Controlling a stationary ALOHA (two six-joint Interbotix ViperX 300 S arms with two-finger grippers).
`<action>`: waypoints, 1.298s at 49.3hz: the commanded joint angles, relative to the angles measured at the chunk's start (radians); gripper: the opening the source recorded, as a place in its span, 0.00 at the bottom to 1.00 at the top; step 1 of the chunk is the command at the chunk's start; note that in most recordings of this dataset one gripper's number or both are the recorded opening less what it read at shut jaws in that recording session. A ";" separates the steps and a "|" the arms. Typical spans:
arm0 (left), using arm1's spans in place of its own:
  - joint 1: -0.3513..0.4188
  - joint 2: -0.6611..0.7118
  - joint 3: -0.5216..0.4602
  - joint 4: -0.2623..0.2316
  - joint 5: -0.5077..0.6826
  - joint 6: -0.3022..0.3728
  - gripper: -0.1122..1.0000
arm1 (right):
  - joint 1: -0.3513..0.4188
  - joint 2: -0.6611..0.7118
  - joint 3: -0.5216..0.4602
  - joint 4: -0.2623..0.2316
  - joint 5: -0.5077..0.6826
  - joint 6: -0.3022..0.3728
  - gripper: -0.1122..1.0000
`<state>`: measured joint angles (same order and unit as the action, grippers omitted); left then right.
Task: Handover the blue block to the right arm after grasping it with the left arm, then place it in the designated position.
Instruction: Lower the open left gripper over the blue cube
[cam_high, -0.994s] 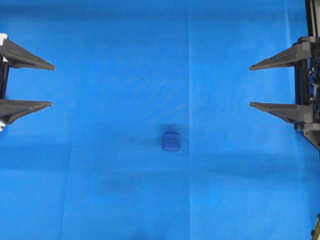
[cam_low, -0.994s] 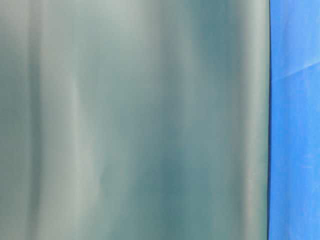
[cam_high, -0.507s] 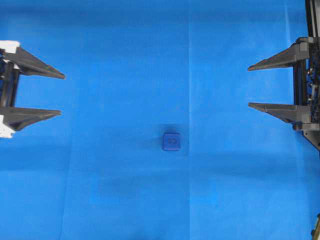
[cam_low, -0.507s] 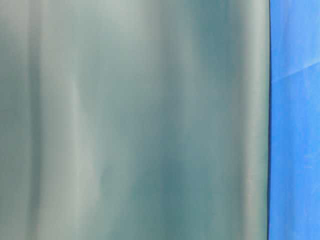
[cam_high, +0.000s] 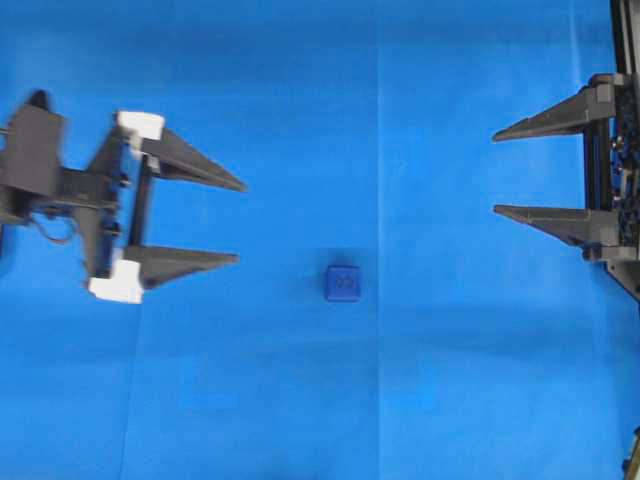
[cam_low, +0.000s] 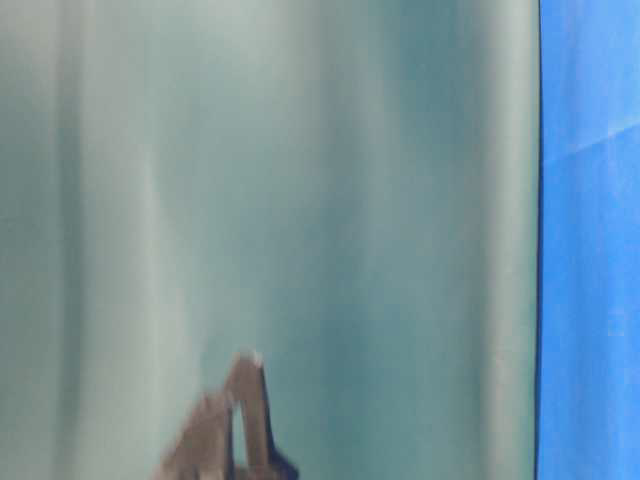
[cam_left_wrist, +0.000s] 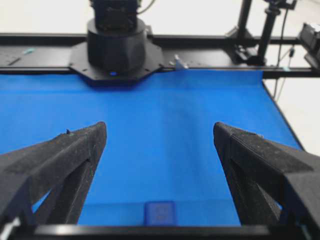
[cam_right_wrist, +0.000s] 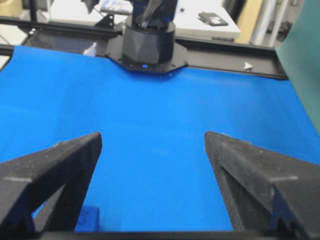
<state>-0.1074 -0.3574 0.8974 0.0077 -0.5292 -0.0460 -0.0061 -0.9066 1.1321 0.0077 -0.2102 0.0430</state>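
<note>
Reaching for the blue block (cam_high: 342, 283) with the left gripper (cam_high: 238, 222) wide open and holding nothing.

The little block sits alone on the blue cloth (cam_high: 430, 120), to the right of the left gripper and a bit nearer. It looks small, hard and light, so a pinch on two flat sides should work. The right gripper (cam_high: 495, 172) waits far right, wide open and empty.

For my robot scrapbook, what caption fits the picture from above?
Two open robot hands, left hand and right hand, face a little blue block lying untouched on a blue cloth.
</note>
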 joint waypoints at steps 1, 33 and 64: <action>-0.009 0.060 -0.089 0.003 -0.011 0.000 0.92 | 0.000 0.006 -0.026 0.005 -0.011 0.002 0.97; -0.014 0.348 -0.460 0.003 0.153 0.006 0.92 | 0.000 0.012 -0.028 0.005 -0.020 0.002 0.97; -0.006 0.385 -0.614 0.002 0.660 -0.011 0.92 | 0.000 0.012 -0.032 0.003 -0.017 0.002 0.97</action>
<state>-0.1135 0.0291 0.3451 0.0077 0.0337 -0.0583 -0.0061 -0.9004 1.1305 0.0077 -0.2194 0.0430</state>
